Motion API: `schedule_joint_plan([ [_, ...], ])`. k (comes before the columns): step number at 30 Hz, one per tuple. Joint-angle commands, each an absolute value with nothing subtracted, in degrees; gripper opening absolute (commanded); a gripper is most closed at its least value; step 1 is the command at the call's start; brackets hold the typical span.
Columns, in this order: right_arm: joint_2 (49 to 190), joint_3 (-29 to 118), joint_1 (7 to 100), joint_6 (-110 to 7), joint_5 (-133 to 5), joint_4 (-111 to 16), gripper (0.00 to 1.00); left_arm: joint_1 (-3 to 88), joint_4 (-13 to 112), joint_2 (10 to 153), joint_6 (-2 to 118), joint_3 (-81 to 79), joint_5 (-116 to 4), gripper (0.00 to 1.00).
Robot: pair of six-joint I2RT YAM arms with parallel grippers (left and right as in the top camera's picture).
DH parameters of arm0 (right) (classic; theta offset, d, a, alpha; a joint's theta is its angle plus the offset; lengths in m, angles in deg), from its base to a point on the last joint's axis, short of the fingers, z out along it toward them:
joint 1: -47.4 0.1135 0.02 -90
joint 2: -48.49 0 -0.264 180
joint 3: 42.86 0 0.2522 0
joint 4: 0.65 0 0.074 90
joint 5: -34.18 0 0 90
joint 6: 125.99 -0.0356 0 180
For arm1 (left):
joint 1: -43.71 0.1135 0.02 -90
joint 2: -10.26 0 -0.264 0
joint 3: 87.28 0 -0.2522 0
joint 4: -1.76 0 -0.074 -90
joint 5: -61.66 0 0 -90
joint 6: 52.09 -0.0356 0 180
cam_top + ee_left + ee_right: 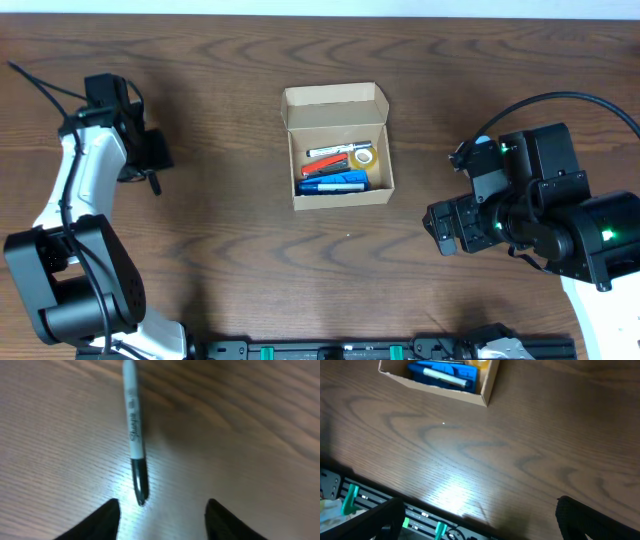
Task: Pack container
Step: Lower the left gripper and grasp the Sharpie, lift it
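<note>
The container point(340, 195) is a tan cardboard box at the table's middle, its flap lid open at the far side. It holds a red and white marker point(330, 153), blue items point(335, 182) and a yellow roll point(365, 157). My left gripper point(157, 165) is far to the box's left. In the left wrist view it is open point(162, 515) and empty, low over the table. A grey Sharpie marker point(133, 430) lies just ahead of the jaws, black cap toward them. My right gripper point(440, 228) is open and empty point(480, 520), to the box's right front. The box corner point(489, 387) shows in the right wrist view.
A black rail with green clips point(355, 500) runs along the table's front edge. Brown wood table point(230, 250) spreads around the box. A black cable point(560, 100) loops above my right arm.
</note>
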State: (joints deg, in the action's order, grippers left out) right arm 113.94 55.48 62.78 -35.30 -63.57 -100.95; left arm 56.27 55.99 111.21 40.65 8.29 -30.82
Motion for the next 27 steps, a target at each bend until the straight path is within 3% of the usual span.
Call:
schedule_joint_plan([
  [1,113.7,55.5,62.4,-35.1,-63.7,-101.0,0.99,56.6,53.3,111.5,43.1,10.5,-26.8,0.63],
  [4,113.7,55.5,62.4,-35.1,-63.7,-101.0,0.99,56.7,50.2,111.9,43.3,11.6,-26.4,0.81],
  [9,113.7,55.5,62.4,-35.1,-63.7,-101.0,0.99,58.1,47.8,114.8,44.9,11.7,-27.1,0.88],
  [21,113.7,55.5,62.4,-35.1,-63.7,-101.0,0.99,59.9,44.5,120.1,45.9,11.7,-31.2,0.83],
  [27,113.7,55.5,62.4,-35.1,-63.7,-101.0,0.99,59.9,44.4,121.6,45.9,11.7,-32.0,0.72],
])
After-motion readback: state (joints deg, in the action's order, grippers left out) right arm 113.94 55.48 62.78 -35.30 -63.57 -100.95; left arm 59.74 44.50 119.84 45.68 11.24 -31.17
